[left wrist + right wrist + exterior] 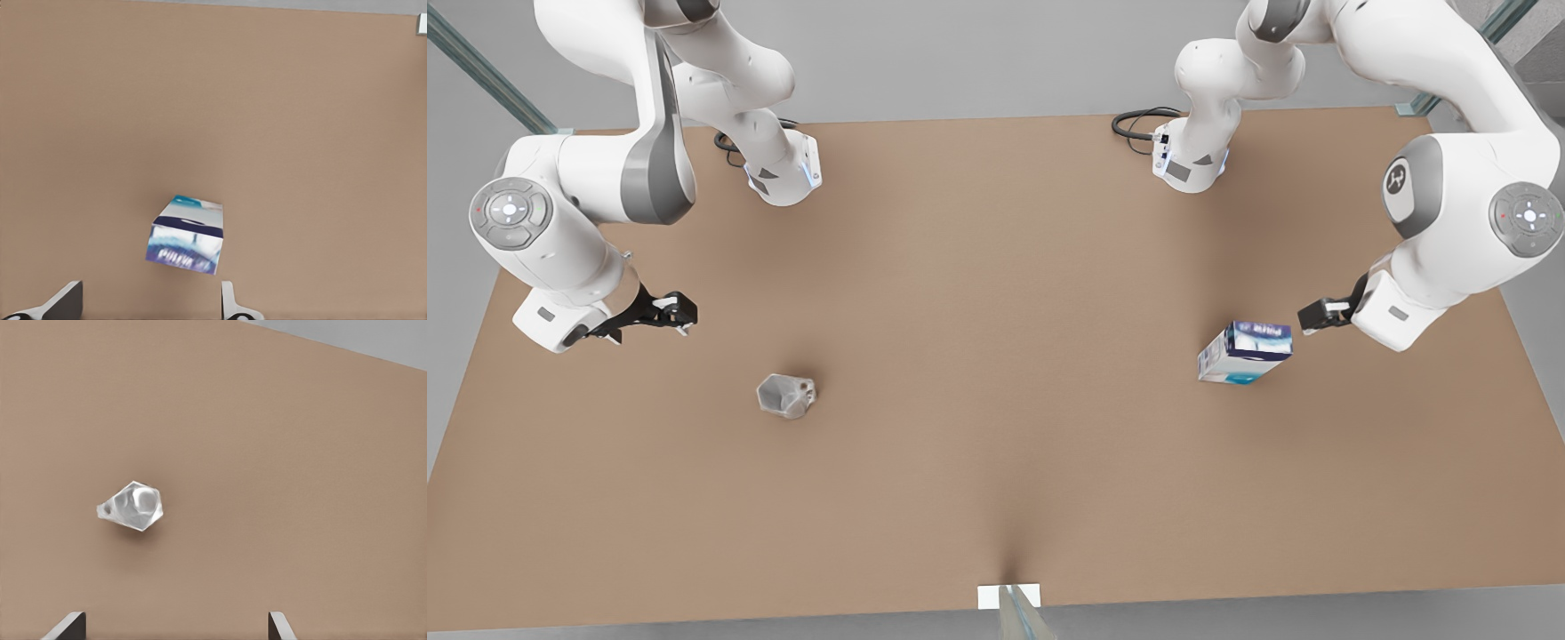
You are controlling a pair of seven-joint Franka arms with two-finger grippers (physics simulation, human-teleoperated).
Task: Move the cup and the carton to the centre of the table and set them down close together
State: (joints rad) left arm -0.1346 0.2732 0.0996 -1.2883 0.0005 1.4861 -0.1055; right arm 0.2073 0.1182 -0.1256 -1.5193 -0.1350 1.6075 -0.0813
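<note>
So the table (996, 498) is plain tan, with a little white marker (1008, 596) on its near edge and black cables (1138, 124) coiled by both arm bases at the far side. Nothing sits between the two objects, just bare tabletop.

The carton (1246, 353) is over on the front view's right, and the left gripper (1319, 316) hangs just beside it, not touching. In the left wrist view the carton (187, 235) lies ahead of the spread-apart fingers (230, 300), holding nothing.

The cup (787, 396) is on the front view's left, well apart from the carton. It looks upright, though I can't say for sure. The right gripper (671, 313) hovers near it, off toward the far-left. The right wrist view has the cup (132, 506) well ahead of the wide-open fingers (67, 625), also gripping nothing. Can't tell if anything's inside the cup.
</note>
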